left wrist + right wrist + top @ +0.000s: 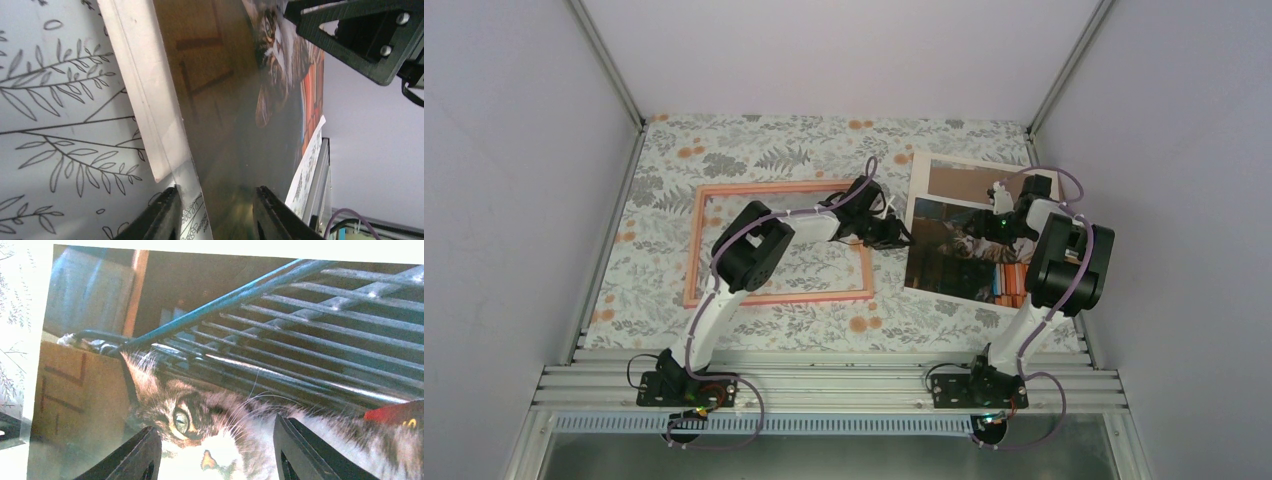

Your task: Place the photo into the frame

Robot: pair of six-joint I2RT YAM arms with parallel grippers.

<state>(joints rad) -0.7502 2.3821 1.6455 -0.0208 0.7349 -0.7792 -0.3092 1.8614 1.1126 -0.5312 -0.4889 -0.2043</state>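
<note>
Photo [944,262] edge in play, and the left gripper [216,212] is right on it. Its fingers stand partly spread. One sits over the leafy tablecloth [60,125], the other over the glossy print, and the white border runs up between them. The gap is far wider than the sheet, so nothing is pinched. My read is that it straddles the border because a flat, floppy print can only be caught by its rim.

Out to 3 o'clock sits the right gripper [220,452], low over the cat's face. Its fingers are also spread and there's nothing between them. I cannot tell whether the tips touch the print. I'd say it is parked mid-sheet to pin the photo down, so it doesn't skate while the other side gets lifted.

Swing to 9 o'clock of the left gripper and there's the frame [804,296]. It lies flat with the tablecloth pattern showing through its middle. Its near rail is close to the photo's left edge but not touching it.

So the photo lies at the table's 3 o'clock side, turned a touch askew, wholly outside the frame. This looks like the pick-up stage, and the risk I see is a crease at that border.
</note>
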